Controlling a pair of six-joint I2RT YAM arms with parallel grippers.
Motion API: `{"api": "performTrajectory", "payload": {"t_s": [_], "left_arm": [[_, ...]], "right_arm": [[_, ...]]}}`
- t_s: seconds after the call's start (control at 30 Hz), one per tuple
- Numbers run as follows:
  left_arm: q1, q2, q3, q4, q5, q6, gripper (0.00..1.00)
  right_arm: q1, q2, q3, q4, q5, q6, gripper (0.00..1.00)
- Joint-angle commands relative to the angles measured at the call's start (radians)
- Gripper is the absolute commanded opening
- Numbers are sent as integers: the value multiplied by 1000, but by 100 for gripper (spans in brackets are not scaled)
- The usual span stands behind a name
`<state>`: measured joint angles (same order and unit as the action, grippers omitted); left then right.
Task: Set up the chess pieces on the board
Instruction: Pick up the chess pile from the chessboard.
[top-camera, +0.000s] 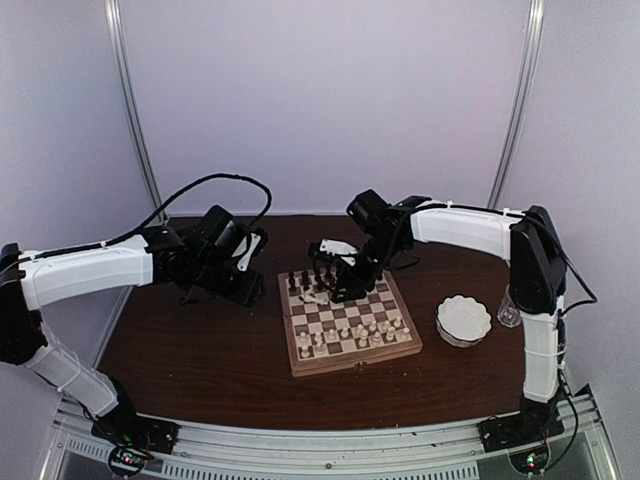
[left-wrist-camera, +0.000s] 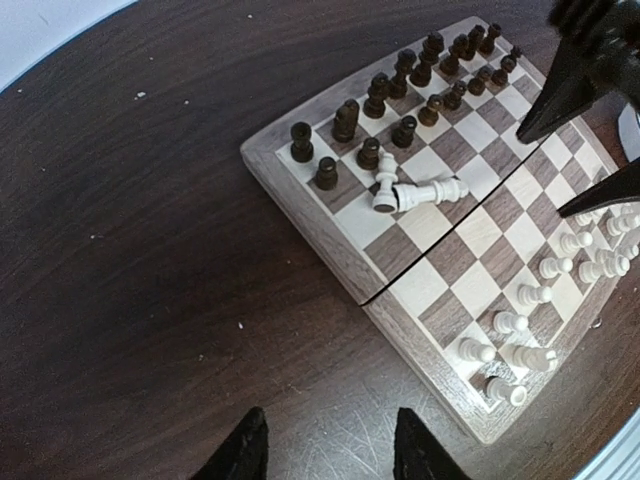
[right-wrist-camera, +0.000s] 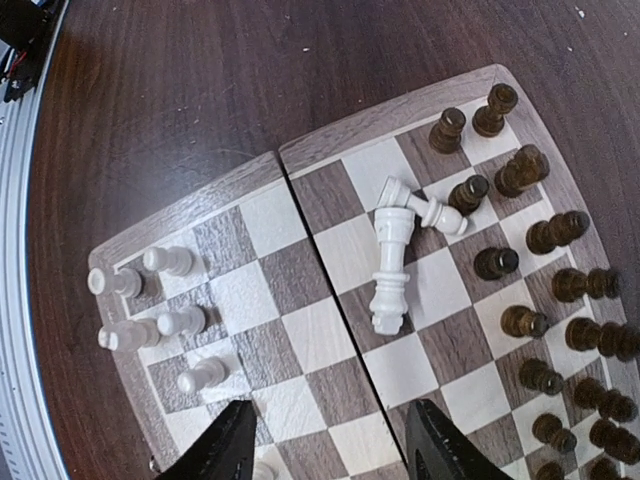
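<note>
The chessboard (top-camera: 398, 349) lies mid-table; it also shows in the left wrist view (left-wrist-camera: 310, 215) and the right wrist view (right-wrist-camera: 190, 215). Dark pieces (left-wrist-camera: 378, 95) stand in its far rows, cream pieces (left-wrist-camera: 540, 295) in the near rows. Two cream pieces lie toppled among the dark ones: a tall one (right-wrist-camera: 391, 268) and a smaller one (right-wrist-camera: 425, 210). My right gripper (right-wrist-camera: 330, 445) is open and empty, hovering above the board's middle squares. My left gripper (left-wrist-camera: 325, 450) is open and empty over bare table left of the board.
A white scalloped bowl (top-camera: 464, 319) stands right of the board, with a small clear cup (top-camera: 509, 311) beside the right arm. Dark wood table (top-camera: 200, 350) surrounds the board. A metal rail runs along the near edge.
</note>
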<state>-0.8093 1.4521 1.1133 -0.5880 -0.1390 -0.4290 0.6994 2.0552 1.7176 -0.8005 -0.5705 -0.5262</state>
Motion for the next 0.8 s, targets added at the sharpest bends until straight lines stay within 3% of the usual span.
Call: {"api": "performTrajectory", "payload": {"t_s": [0.0, 0.53, 0.77], "left_arm": [[9, -69, -51, 95, -31, -25, 44], [9, -80, -77, 126, -1, -12, 45], [9, -96, -89, 127, -26, -5, 45]], "right_arm": [[28, 82, 98, -44, 66, 15, 54], [46, 251, 258, -67, 141, 31, 51], [53, 275, 264, -74, 136, 21, 42]]}}
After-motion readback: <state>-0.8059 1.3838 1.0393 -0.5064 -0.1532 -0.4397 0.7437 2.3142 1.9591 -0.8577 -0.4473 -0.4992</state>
